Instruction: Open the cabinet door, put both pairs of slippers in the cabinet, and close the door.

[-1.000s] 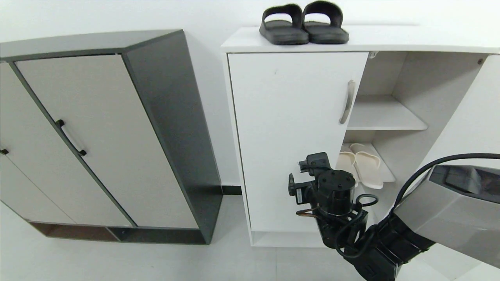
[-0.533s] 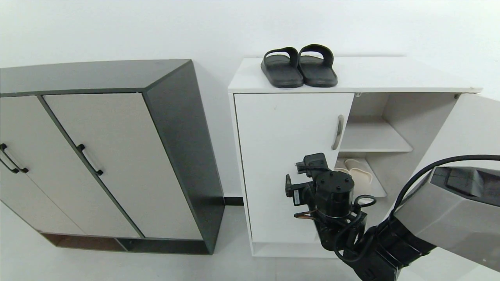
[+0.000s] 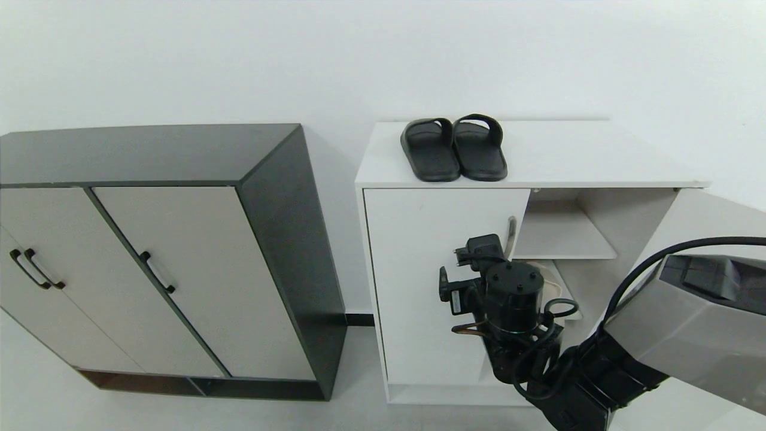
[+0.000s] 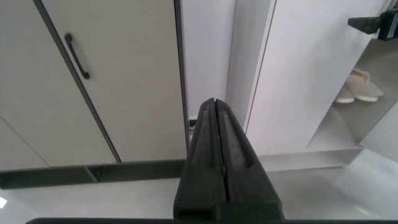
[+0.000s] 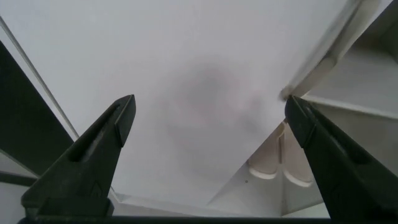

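Arms first: our right arm point(image 3: 514, 296) sits low in front of the white cabinet point(image 3: 568, 157), with the wrist about level with the lower half of the closed left door point(image 3: 419, 287). The right gripper point(image 5: 209, 104) faces that door panel up close, fingers spread wide and holding nothing. Our left gripper point(image 4: 214, 111) points toward the strip of wall between the dark cabinet point(image 3: 179, 239) and the white one. Its fingers are pressed flat together with nothing pinched in them.

Room to move: the right door point(image 3: 718, 221) is swung out wide on the right, so the right half of the white cabinet stands open, and we can see the upper shelf point(image 3: 565, 239) inside. The closed door's free edge, with its handle point(image 3: 511, 228), stands just beyond the right wrist.

Slippers: the black pair point(image 3: 455, 148) sits side by side on top of the white cabinet, toward its left end and well above the right gripper. The cream pair point(image 4: 357, 87) lies on the lower shelf inside the open half. It's just past the closed door's edge from the right gripper and not touching it.
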{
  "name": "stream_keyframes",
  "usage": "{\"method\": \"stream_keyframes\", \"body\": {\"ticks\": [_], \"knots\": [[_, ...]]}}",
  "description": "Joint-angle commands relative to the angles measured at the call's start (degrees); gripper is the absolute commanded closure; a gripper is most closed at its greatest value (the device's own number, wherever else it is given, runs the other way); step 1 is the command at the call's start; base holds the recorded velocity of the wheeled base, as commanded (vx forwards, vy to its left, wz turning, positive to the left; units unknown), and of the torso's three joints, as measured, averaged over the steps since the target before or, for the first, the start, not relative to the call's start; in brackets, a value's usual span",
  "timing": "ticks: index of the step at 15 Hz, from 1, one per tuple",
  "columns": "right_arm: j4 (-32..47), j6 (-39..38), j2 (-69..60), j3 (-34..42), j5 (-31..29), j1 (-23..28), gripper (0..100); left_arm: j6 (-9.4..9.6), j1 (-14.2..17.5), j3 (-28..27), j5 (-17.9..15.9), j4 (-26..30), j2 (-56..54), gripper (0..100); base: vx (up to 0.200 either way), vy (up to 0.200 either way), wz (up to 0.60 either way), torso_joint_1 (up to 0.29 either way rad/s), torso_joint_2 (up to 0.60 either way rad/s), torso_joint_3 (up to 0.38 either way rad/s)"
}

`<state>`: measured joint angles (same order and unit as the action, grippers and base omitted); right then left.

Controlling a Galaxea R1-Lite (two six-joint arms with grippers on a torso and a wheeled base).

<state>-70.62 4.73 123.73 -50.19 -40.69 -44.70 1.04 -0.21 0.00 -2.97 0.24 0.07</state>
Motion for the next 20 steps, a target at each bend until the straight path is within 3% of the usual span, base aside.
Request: {"method": "stream_keyframes", "body": {"ticks": [1,15,18,20], "knots": [[0.0,0.0,-0.1,-0.1,0.0,-0.1,0,0.02,0.0,0.0,0.0,0.0,0.0,100,0.000,0.000,0.00,0.198,-0.52,-0.310],[-2.3,0.0,0.1,0.7,2.1,0.0,0,0.02,0.0,0.0,0.0,0.0,0.0,100,0.000,0.000,0.00,0.238,-0.55,-0.316],[-5.0,2.3,0.5,1.6,3.6,0.7,0,0.02,0.0,0.0,0.0,0.0,0.0,100,0.000,0.000,0.00,0.090,-0.19,-0.105],[-2.2,2.3,-2.3,0.7,3.9,0.1,0,0.37,0.0,0.0,-0.1,0.0,0.0,100,0.000,0.000,0.00,0.000,0.00,0.000]]}}
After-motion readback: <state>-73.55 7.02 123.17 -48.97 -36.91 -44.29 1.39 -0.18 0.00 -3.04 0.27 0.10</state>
